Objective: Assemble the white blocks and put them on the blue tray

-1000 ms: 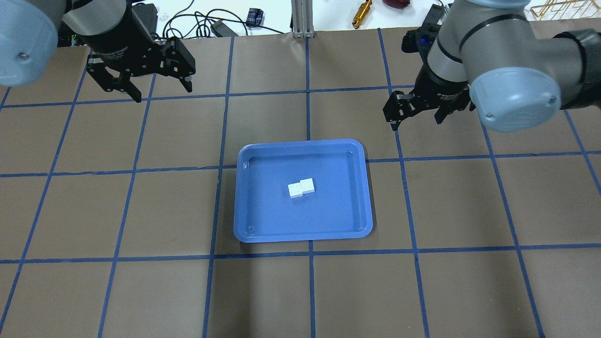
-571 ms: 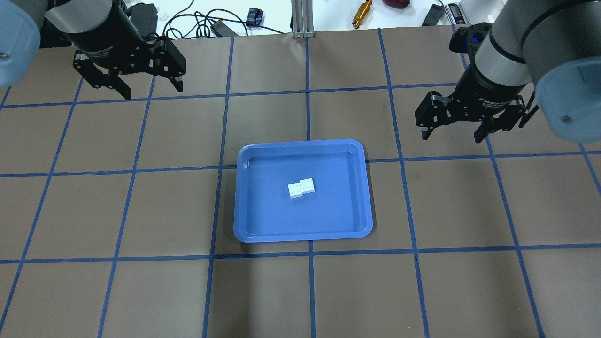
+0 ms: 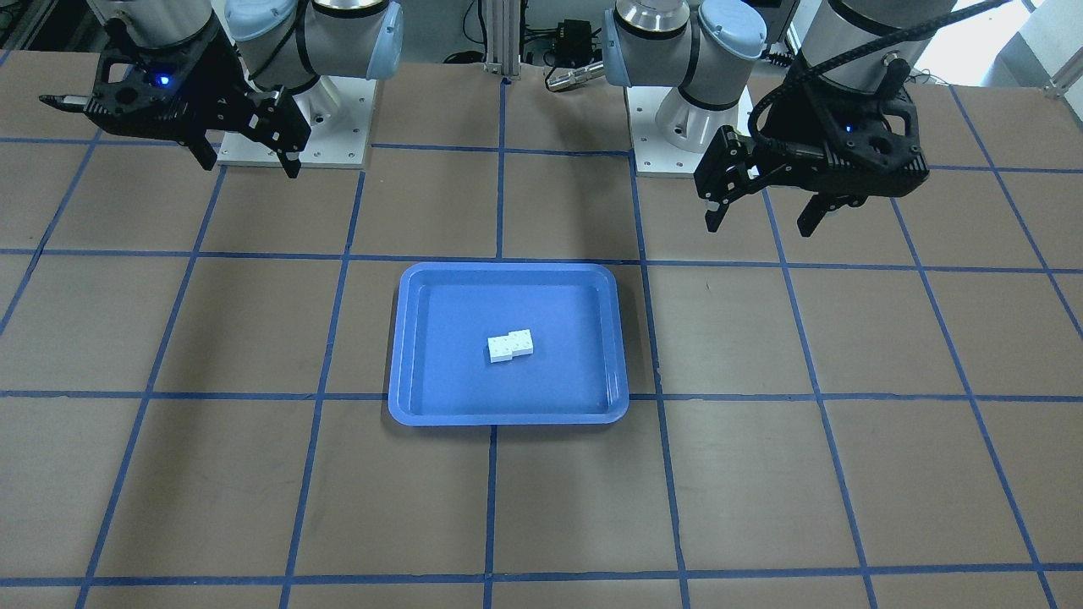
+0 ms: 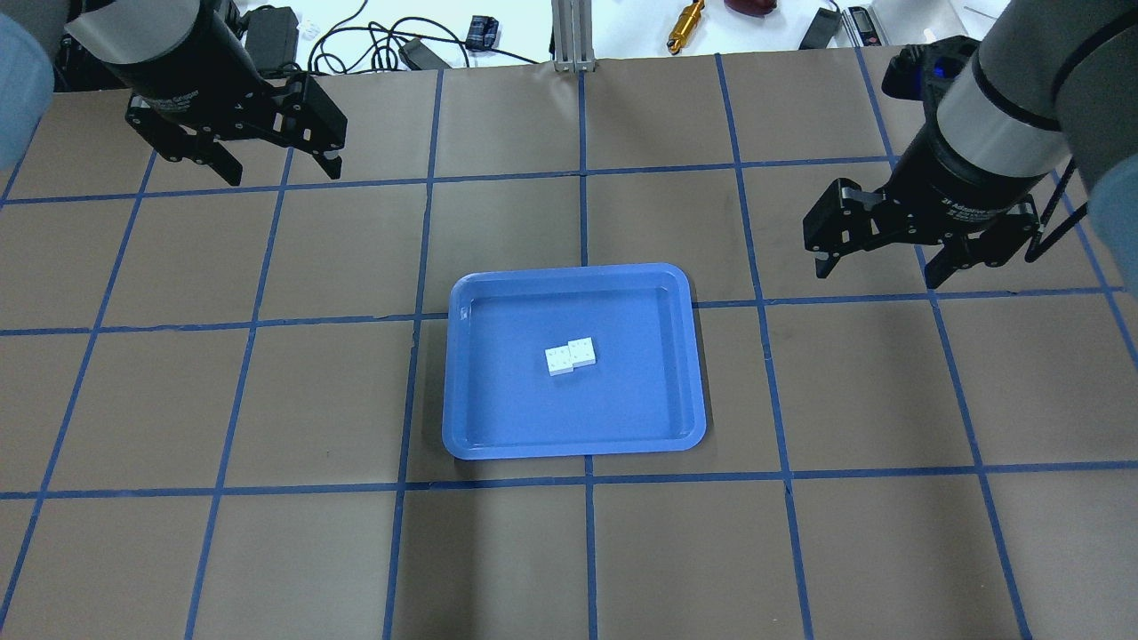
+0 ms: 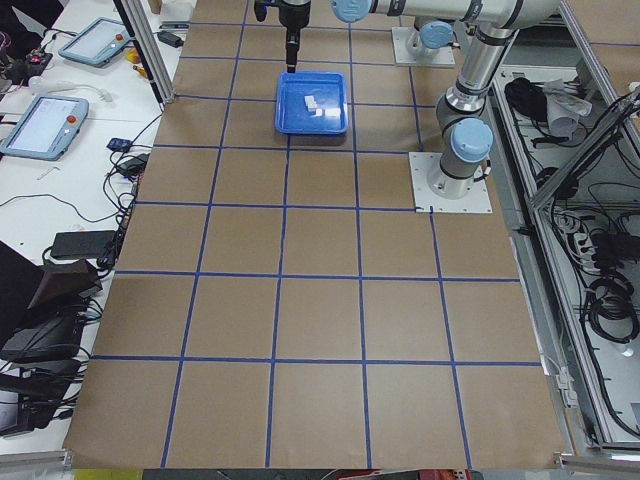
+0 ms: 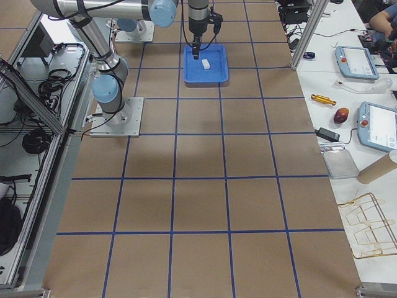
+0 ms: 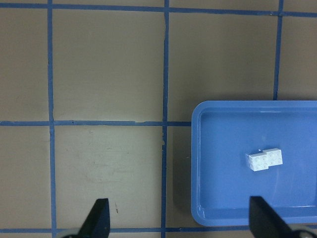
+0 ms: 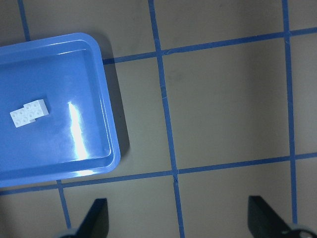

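Observation:
The two white blocks [image 4: 570, 356] sit joined, offset by half a brick, in the middle of the blue tray [image 4: 462, 373]. They also show in the front view [image 3: 510, 345], left wrist view [image 7: 265, 159] and right wrist view [image 8: 29, 113]. The tray shows there too [image 3: 406, 355] [image 7: 203, 168] [image 8: 106, 124]. My left gripper [image 4: 283, 173] is open and empty, high over the table's far left. My right gripper [image 4: 878, 271] is open and empty, to the tray's right and farther back. In the front view the left gripper [image 3: 759, 224] is at right and the right gripper [image 3: 250, 165] at left.
The table is brown paper with a blue tape grid [image 4: 587, 169]. Cables, a brass cylinder [image 4: 686, 25] and small devices lie beyond the far edge. The arm bases [image 3: 677, 127] stand at the robot's side of the table.
The right gripper has moved right and toward the robot, away from the tray. The left gripper has drifted slightly left and back. Blocks and tray have not moved.

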